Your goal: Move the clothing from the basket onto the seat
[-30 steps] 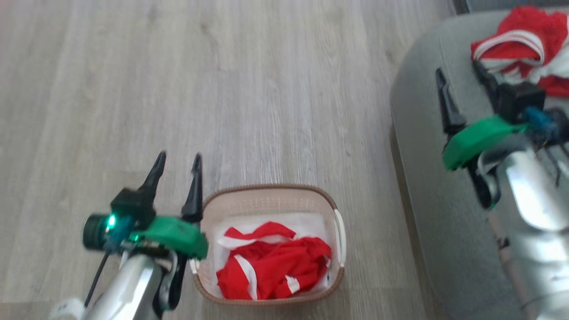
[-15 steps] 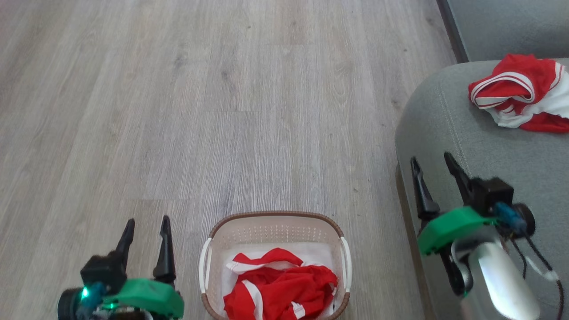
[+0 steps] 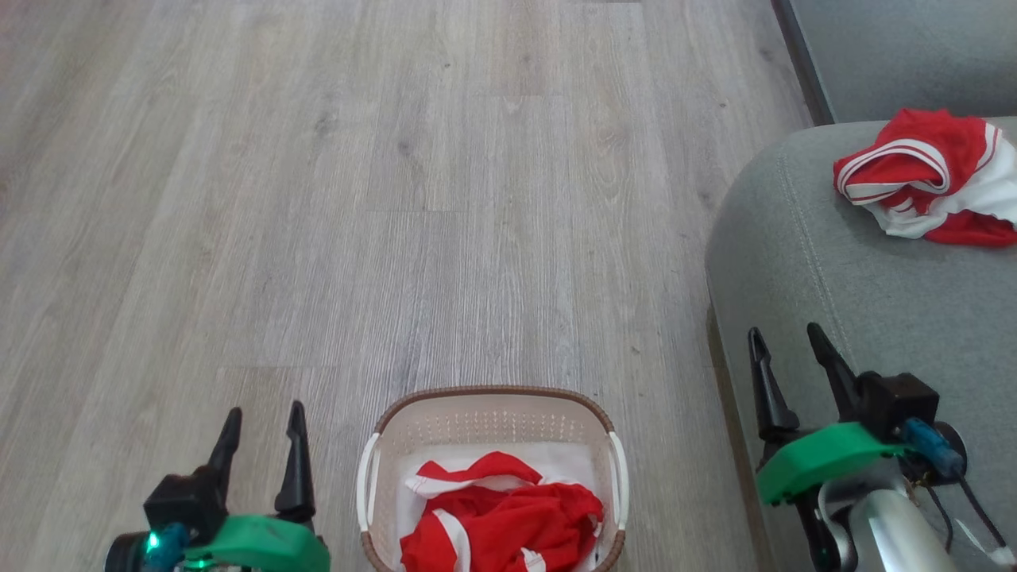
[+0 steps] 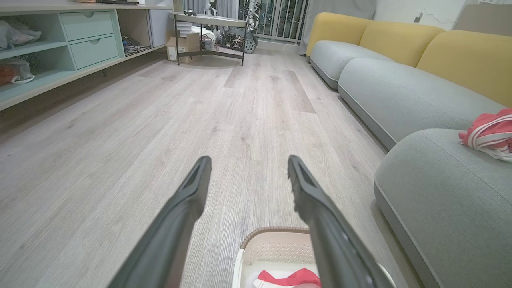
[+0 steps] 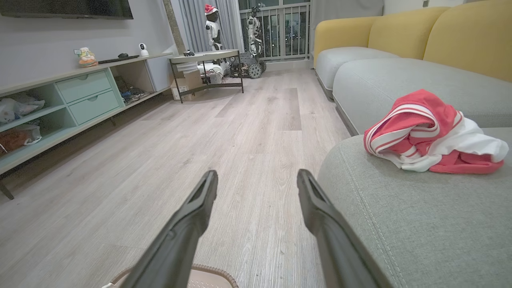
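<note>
I'm looking down on a pale wood-look plank floor in a living room. A long sofa with yellow backrests runs down the right side, and a shelf unit with pale green drawers lines the left wall. A low table stands at the far end.

The basket sits on the floor directly below the head camera, close to the seat's left edge but not touching it. A heap of red-and-white clothing is crumpled inside it on the white liner. The bottom edge of the head view cuts off the basket's near end, so I can't say for sure which way its long axis runs.

The seat is at the right, with a stitched seam running away from me along its rounded left edge. A second red garment lies bunched near the seat's far edge. It is longer across the seat than front to back, and its white-striped band curls toward the seam side.

My left gripper hangs low over the floor just left of the basket. Its fingers point straight ahead, spread apart and holding nothing. My right gripper is over the seat's left edge near the seam. Its fingers point the same way, also parted and empty, well short of the red garment.
</note>
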Motion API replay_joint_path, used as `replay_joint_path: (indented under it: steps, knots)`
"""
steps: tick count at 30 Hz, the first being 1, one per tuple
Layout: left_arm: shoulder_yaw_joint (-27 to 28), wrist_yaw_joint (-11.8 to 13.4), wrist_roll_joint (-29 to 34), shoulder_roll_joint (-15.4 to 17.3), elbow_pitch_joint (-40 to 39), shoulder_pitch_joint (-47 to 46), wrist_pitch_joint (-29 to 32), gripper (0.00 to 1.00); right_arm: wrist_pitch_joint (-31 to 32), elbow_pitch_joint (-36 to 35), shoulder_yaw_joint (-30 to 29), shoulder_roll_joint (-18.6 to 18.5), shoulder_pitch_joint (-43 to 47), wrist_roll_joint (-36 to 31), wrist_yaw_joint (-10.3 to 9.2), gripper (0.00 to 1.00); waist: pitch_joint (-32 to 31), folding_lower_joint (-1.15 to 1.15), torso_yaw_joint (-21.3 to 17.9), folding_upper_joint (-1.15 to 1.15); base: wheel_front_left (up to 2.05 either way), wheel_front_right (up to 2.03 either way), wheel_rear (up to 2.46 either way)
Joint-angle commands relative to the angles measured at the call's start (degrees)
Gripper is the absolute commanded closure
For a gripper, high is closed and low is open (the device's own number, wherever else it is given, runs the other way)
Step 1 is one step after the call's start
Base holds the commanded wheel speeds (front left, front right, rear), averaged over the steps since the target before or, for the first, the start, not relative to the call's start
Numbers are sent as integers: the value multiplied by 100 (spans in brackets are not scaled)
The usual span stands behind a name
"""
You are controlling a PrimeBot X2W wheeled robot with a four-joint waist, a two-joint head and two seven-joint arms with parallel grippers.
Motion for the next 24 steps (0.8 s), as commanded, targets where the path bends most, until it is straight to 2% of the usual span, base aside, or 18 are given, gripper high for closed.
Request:
replay_joint_path:
  steps: [1,24]
  knots:
    - [291,-28,98,5,-180,-131,-71,0,-38,-240,143,34,-134,10,-1,0,-5,0,-8,0,0,0,0]
    - [596,-295,337,-216,43,-79,-71,0,-38,-326,152,34,-10,46,-1,0,39,0,-24,0,0,0,0]
